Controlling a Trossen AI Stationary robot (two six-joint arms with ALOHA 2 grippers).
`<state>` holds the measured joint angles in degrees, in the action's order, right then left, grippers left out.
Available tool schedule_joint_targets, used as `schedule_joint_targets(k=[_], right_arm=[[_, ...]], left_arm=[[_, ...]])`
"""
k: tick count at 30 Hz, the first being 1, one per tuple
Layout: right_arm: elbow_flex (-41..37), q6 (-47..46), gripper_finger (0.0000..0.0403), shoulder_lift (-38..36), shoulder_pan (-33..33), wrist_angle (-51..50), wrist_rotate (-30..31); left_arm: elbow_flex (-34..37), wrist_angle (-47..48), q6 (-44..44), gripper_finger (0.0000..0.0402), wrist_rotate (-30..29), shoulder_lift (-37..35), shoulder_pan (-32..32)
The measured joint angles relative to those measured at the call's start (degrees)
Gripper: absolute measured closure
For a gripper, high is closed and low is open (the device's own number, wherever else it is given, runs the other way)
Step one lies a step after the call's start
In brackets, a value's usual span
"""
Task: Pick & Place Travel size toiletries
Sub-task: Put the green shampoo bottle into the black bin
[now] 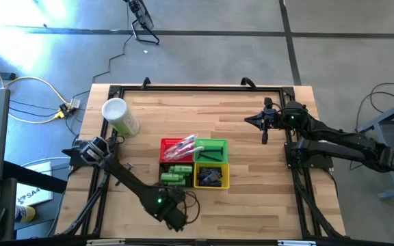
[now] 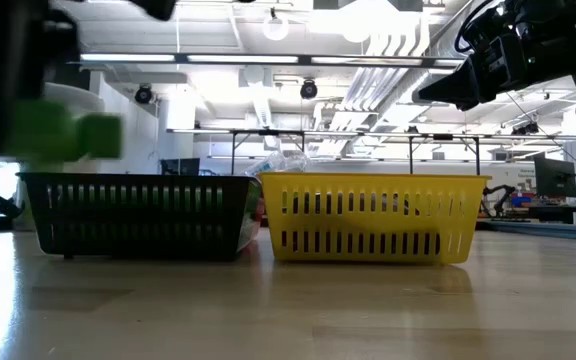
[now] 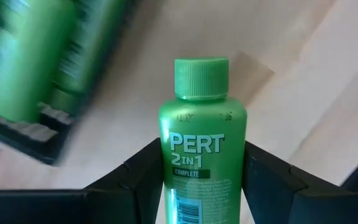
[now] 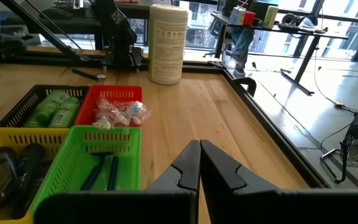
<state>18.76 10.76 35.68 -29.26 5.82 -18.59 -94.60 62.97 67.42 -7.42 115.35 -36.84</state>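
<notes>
Sorting nearly done, one bottle in hand.
Left gripper [image 3: 201, 186] clamps a green Pert bottle [image 3: 201, 143] near the black basket [image 4: 27, 107]; right gripper [image 4: 199, 163] idle, fingers together.

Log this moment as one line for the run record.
left claw: gripping green bottle near black basket | right claw: shut, empty, waiting at table's right side

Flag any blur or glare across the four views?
Left wrist view: the bright green plastic Pert bottle held by the left end effector is sharp, the black basket beside it smeared. Low view: a blurred green bottle at the left edge. High view: glare on the floor, top left. Right wrist view: crisp.
</notes>
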Motion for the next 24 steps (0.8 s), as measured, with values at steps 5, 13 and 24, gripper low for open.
schedule_joint_targets(k=[5,13,24], right_arm=[[0.0,0.3,0.0400,0.0,0.0,0.0,0.0],[0.0,1.1,0.0400,0.0,0.0,0.0,0.0],[0.0,1.1,0.0400,0.0,0.0,0.0,0.0]], left_arm=[[0.0,2.5,-6.4,0.0222,-0.6,-1.8,3.7],[-0.1,9.8,-19.8,0.0222,-2.4,-2.8,9.5],[-0.1,12.8,-28.3,0.0222,-6.8,-2.8,14.8]])
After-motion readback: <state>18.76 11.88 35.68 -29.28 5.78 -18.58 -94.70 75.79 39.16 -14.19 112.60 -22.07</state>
